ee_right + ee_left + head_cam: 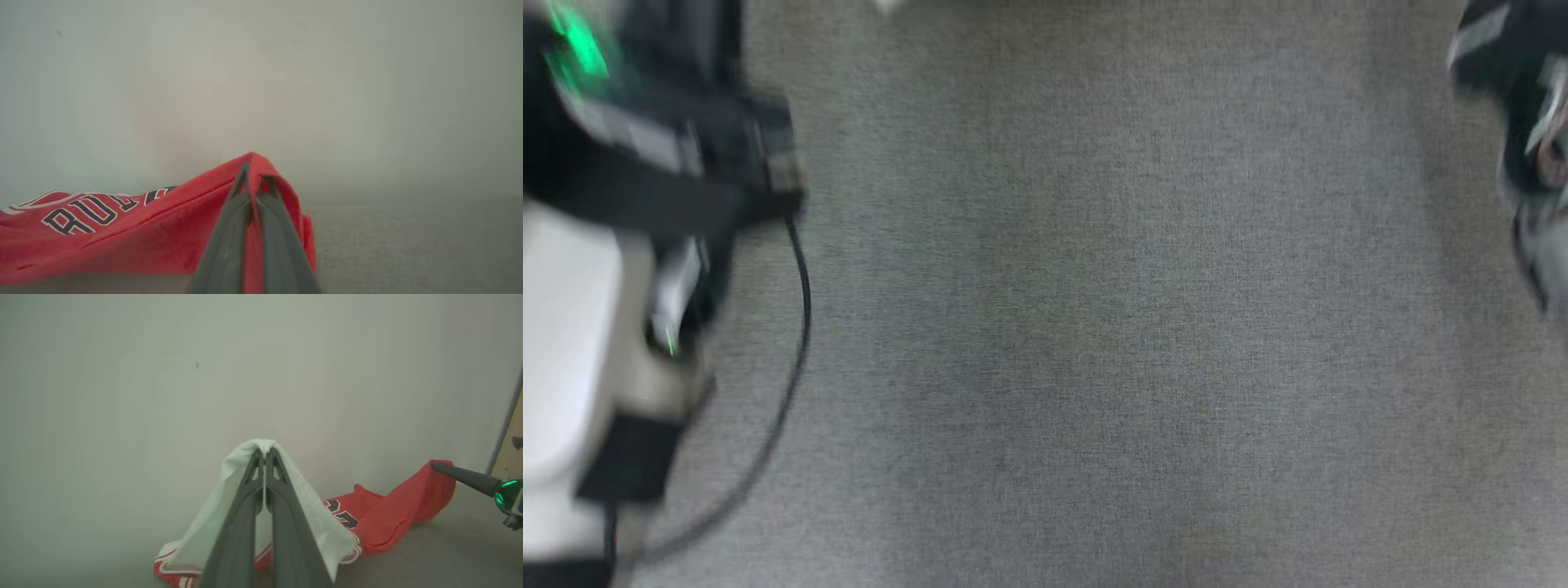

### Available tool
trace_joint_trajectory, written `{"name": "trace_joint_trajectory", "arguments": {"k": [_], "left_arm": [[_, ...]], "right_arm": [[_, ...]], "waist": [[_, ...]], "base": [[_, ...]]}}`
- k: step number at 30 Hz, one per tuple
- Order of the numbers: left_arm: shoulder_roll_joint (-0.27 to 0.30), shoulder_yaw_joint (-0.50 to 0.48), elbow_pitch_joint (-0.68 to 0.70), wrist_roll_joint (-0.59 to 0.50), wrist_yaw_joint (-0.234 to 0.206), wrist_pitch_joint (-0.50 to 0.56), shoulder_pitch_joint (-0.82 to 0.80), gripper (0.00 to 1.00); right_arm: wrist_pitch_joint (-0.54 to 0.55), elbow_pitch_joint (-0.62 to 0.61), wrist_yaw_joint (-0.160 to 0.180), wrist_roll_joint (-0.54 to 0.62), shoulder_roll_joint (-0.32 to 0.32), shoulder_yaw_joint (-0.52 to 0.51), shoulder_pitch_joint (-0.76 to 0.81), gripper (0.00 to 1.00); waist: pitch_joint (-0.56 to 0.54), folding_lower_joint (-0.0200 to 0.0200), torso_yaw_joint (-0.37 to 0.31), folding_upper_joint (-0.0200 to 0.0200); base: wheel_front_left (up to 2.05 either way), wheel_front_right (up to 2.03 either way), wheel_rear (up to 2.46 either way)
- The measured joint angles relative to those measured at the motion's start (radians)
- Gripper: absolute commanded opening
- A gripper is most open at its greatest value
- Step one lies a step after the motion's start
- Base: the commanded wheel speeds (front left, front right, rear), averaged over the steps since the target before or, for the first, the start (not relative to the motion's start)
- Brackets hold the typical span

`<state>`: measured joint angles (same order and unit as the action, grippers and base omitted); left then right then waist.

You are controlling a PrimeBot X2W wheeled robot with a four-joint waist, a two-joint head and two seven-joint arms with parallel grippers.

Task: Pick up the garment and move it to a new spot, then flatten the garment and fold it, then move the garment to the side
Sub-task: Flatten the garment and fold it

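Now, grey table (1094, 327) lies below. Red garment (400, 510) spans betw. both arms, long axis running L-R, middle sagging onto table. My left gripper (265, 452) is clamped on its white end; my right gripper (254, 171) is clamped on the red end.

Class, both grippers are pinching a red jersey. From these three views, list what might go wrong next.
1. The left gripper and right gripper pinch the jersey only at their fingertips; a tug might pull cloth free.
2. The jersey sags between them towards the grey table, so it may drag or bunch.
3. The head view is blurred, so placement may be misjudged.
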<state>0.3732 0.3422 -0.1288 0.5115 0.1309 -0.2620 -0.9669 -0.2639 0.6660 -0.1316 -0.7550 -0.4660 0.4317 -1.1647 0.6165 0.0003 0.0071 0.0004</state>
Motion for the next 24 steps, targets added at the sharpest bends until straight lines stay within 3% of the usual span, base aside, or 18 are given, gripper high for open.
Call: {"name": "trace_joint_trajectory", "arguments": {"k": [3,6,10,16,24], "left_arm": [[0.036,0.013,0.065,0.042,0.000,0.000,0.165,0.00],[0.096,0.048,0.121,0.107,0.000,0.000,0.411,0.00],[0.098,0.012,0.165,0.132,0.000,0.000,0.620,0.00],[0.069,-0.026,0.250,0.164,0.000,0.000,0.843,0.00],[0.115,-0.029,0.337,0.200,-0.019,0.030,1.031,0.00]], "right_arm": [[0.000,-0.096,0.000,-0.100,-0.039,0.040,0.146,0.00],[0.000,-0.192,0.000,-0.223,-0.116,0.141,0.331,0.00],[0.000,-0.269,0.000,-0.298,-0.183,0.173,0.467,0.00],[0.000,-0.344,0.000,-0.318,-0.231,0.146,0.647,0.00],[0.000,-0.397,0.000,-0.316,-0.251,0.094,0.831,0.00]], "waist": [[-0.028,-0.0005,0.011,-0.0002],[-0.080,-0.0005,0.018,-0.0002],[-0.148,-0.0007,0.013,-0.0004],[-0.254,-0.0007,0.000,-0.0005],[-0.369,-0.0006,-0.007,-0.0006]], "base": [[0.00,0.00,0.00],[0.00,0.00,0.00],[0.00,0.00,0.00],[0.00,0.00,0.00],[0.00,0.00,0.00]]}}
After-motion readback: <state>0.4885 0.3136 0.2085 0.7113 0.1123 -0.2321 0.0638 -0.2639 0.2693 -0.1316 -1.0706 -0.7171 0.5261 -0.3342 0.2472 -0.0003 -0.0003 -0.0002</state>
